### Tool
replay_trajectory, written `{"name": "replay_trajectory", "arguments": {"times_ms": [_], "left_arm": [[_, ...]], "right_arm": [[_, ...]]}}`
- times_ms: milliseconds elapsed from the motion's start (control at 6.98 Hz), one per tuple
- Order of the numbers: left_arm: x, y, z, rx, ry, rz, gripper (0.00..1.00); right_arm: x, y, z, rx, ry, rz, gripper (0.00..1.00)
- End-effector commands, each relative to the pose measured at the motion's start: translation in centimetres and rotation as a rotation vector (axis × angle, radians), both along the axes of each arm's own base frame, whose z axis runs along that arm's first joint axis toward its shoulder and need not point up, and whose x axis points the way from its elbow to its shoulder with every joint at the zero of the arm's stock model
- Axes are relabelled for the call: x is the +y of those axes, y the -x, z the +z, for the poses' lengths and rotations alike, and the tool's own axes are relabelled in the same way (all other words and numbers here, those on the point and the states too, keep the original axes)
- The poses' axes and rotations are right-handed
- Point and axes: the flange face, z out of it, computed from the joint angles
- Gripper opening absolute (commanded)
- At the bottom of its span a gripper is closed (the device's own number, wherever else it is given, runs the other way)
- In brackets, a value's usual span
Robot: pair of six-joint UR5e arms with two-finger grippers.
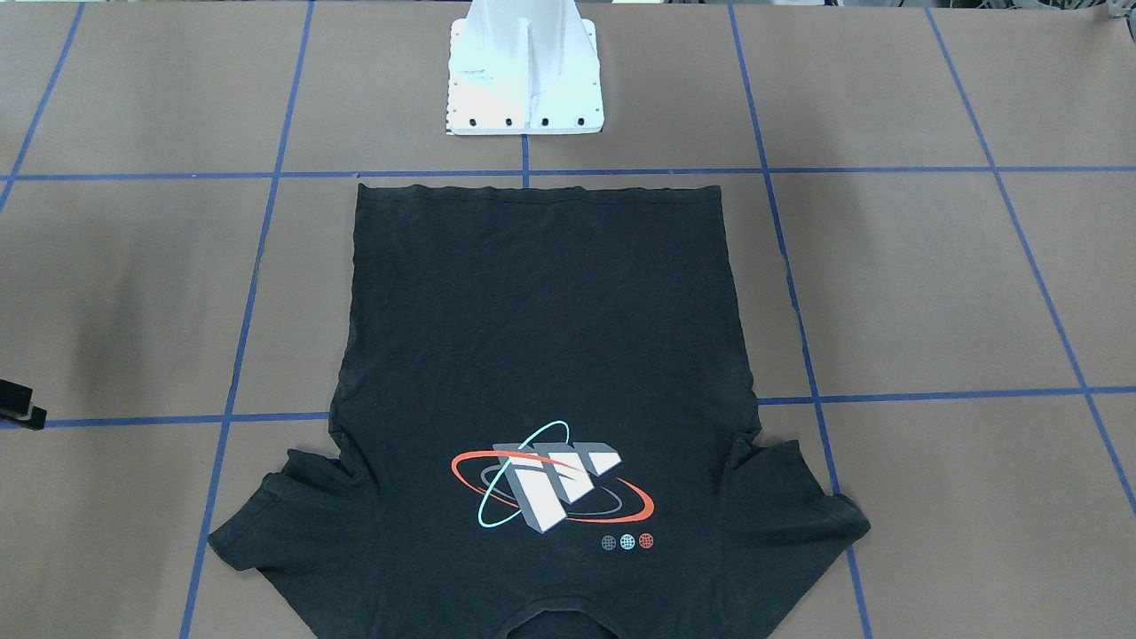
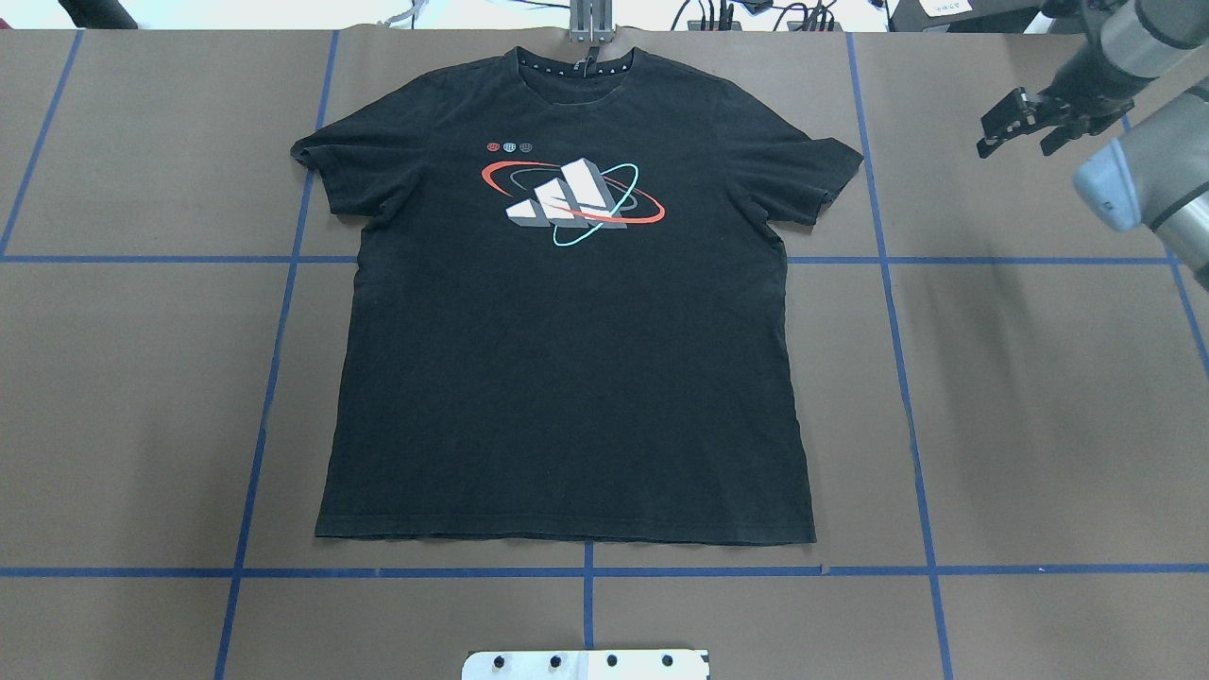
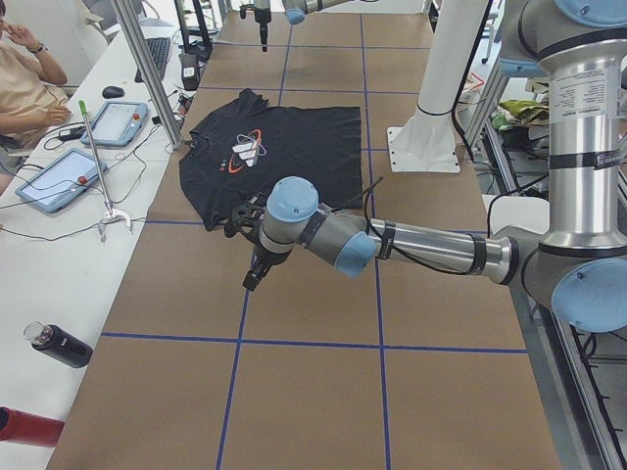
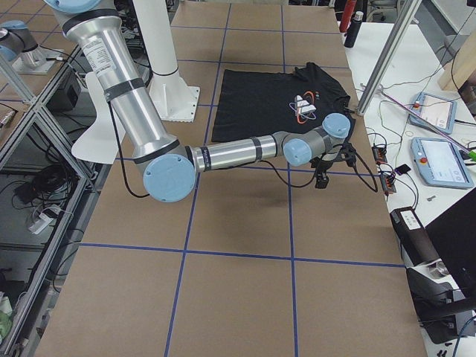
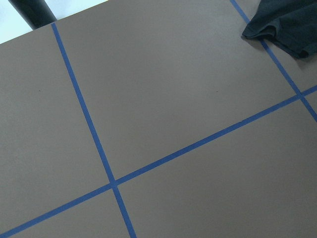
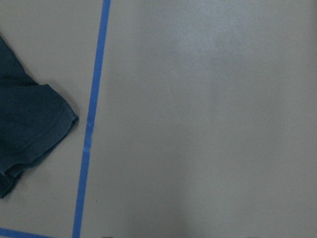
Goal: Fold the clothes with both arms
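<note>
Shirt is lying flat on table, print side up, both sleeves spread out. Collar is pointing away from robot, at far table edge. Hem is lying nearest base, just short of a blue tape line. Logo is sitting on chest, w/ three dots just beside it on collar side. Cloth is lying smooth, w/ small wrinkles at armpits in front view.

R gripper is hovering off to shirt's side near far edge, well apart from nearest sleeve. Its fingers are standing apart, gripping nothing. R arm is reaching out low over table in right side view. R wrist cam is looking down on a sleeve end, which is lying just beside a tape line, not on it.

L gripper is hanging above table on shirt's other side, apart from cloth. It's showing only in left side view, and fingers are apart. L arm is stretching out roughly level. L wrist cam is catching other sleeve in its top corner, lying across a tape line.

A person is sitting at side desk w/ two tablets. A black bottle is standing near desk's close end.
</note>
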Motion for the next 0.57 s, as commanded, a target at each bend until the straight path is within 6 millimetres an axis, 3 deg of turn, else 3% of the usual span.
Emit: {"name": "replay_trajectory", "arguments": {"times_ms": [0,286,430], "left_arm": [[-0.1,-0.8,-0.1,-0.001,-0.001,0.014,1.0],[-0.1,-0.8,-0.1,-0.001,-0.001,0.014,1.0],[-0.1,-0.8,0.0,0.0,0.0,0.015,1.0]], "right_arm": [[-1.9,5.7,-1.4,0.0,-0.113,0.034,0.93],[-2.0,8.5,-2.4,0.044,-0.177,0.045,0.92],[-2.3,11.3,-2.7,0.042,-0.195,0.022,0.92]]}}
